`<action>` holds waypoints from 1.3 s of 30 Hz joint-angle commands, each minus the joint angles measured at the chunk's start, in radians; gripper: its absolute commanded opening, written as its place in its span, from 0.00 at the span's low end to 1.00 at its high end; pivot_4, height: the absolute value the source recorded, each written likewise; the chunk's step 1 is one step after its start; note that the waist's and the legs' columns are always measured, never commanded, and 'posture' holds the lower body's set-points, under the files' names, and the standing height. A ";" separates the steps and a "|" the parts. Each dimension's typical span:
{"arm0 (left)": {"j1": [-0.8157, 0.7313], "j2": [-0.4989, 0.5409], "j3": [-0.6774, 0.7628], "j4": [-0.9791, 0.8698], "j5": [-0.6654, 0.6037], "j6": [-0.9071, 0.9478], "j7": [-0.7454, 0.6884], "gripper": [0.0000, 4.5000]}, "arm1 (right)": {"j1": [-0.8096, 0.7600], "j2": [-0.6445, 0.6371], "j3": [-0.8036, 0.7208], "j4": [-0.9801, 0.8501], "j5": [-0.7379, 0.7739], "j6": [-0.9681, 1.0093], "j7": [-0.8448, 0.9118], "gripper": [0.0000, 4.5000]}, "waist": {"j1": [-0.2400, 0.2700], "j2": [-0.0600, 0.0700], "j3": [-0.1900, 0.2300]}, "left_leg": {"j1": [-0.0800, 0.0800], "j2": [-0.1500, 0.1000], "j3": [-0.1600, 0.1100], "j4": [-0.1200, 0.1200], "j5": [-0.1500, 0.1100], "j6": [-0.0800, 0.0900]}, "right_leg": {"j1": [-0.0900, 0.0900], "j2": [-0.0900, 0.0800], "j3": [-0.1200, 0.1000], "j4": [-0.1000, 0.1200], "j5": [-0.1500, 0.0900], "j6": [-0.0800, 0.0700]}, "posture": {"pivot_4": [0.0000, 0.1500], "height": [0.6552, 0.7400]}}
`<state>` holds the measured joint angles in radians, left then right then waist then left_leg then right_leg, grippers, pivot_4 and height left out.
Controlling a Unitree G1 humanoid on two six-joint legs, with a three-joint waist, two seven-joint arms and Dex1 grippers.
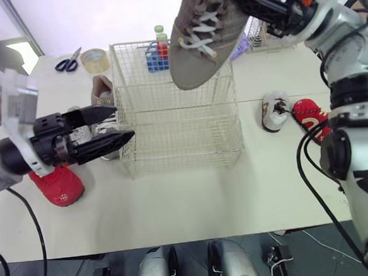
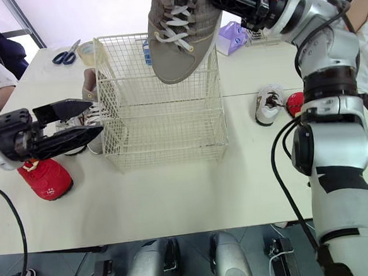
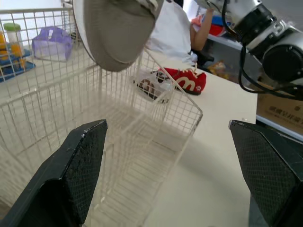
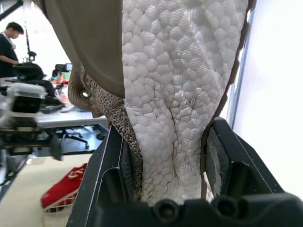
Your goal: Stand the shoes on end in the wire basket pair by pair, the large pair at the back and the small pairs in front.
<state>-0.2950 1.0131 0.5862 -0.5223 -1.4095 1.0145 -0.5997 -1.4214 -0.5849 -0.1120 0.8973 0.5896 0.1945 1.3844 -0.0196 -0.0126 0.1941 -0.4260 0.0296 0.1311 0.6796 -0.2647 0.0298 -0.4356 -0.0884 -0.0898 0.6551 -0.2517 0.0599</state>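
My right gripper (image 1: 241, 0) is shut on a large grey-brown shoe (image 1: 199, 39) with white laces, holding it toe-down above the back of the white wire basket (image 1: 176, 123). The right wrist view looks at its white sole (image 4: 175, 94) clamped between the fingers. The basket looks empty. My left gripper (image 1: 117, 124) stands open at the basket's left side, near its front corner. Left of the basket lie another grey-brown shoe (image 1: 100, 90), a white small shoe partly hidden behind my left gripper, and a red shoe (image 1: 58, 185). To the right lie a small white shoe (image 1: 274, 110) and a red shoe (image 1: 310, 116).
Scissors (image 1: 69, 61) and a tape roll (image 1: 94, 59) lie at the table's back left. A blue rack with bottles (image 1: 158, 51) stands behind the basket, and a purple item (image 2: 232, 36) and another wire container (image 1: 266, 36) sit at the back right. A person's sleeve shows far left.
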 commanded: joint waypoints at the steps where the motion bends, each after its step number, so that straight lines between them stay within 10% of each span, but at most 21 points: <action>1: 0.039 0.000 0.062 -0.043 -0.059 -0.022 0.069 0.95 | -0.118 -0.011 -0.051 0.129 -0.058 -0.154 0.012 0.34 | 0.000 0.000 0.000 | 0.000 0.000 0.000 0.000 0.000 0.000 | 0.000 0.000 0.000 0.000 0.000 0.000 | 1.00 1.00; 31: 0.135 -0.020 -0.002 -0.050 -0.052 -0.155 0.128 0.95 | -0.126 0.076 -0.095 0.400 -0.321 -0.231 0.037 0.34 | -0.023 0.001 0.001 | 0.000 -0.001 0.000 -0.004 0.000 -0.001 | 0.000 -0.002 0.000 -0.004 0.001 -0.003 | 1.00 1.00; 36: 0.122 -0.032 -0.029 -0.045 -0.039 -0.163 0.127 0.95 | -0.115 0.073 -0.103 0.394 -0.339 -0.253 0.002 0.98 | -0.024 0.001 0.001 | 0.000 -0.001 0.000 -0.004 0.000 -0.001 | 0.000 -0.002 0.000 -0.004 0.001 -0.003 | 1.00 1.00; 39: 0.113 -0.036 -0.040 -0.036 -0.028 -0.164 0.119 0.95 | -0.118 0.050 -0.110 0.387 -0.345 -0.257 -0.005 1.00 | -0.024 0.001 0.001 | 0.000 -0.001 0.000 -0.004 0.000 -0.001 | 0.000 -0.002 0.000 -0.004 0.001 -0.003 | 1.00 1.00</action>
<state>-0.1685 0.9782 0.5403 -0.5588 -1.4448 0.8747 -0.4738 -1.5095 -0.5027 -0.1921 1.3095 0.2324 -0.0440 1.3870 -0.0441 -0.0114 0.1948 -0.4259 0.0287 0.1314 0.6760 -0.2650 0.0289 -0.4355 -0.0904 -0.0897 0.6515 -0.2505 0.0573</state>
